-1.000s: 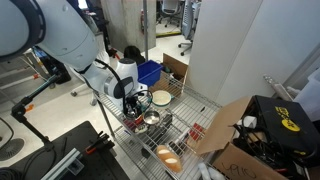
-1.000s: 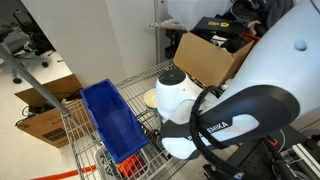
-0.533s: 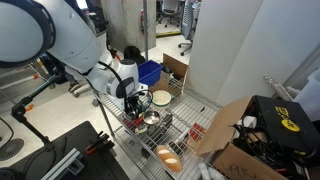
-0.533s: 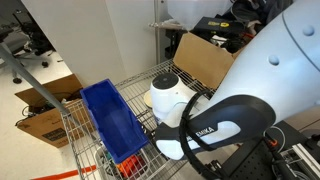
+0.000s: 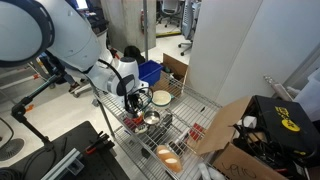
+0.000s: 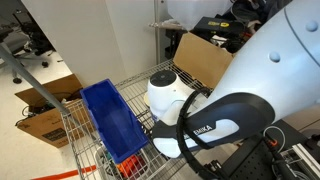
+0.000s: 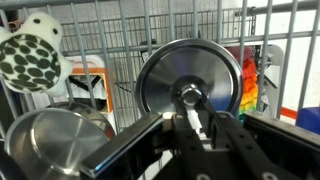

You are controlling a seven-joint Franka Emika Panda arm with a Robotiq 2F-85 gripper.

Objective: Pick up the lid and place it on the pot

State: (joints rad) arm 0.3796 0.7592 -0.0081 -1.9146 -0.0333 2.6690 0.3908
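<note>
Claw [image 7: 193, 109] looks clenched on ctr knob of steel lid [image 7: 160, 80], prob. so the lid stays level for seating. Pot [image 7: 50, 145] sits open just beside it, approx. mid wire cart [image 7: 110, 30], clear of edges.

Ext view wide on cart [image 5: 204, 107], ext view tight behind arm [image 6: 188, 96], wrist close-up

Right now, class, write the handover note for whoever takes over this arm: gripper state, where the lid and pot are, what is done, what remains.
Gripper: fingers at the lid's knob; whether it is clamped is unclear.
Lid: in the wire cart, beside the pot, not on it.
Done: gripper brought to the knob.
Left: confirm the grip, lift, carry over the open pot, set down, release.
</note>
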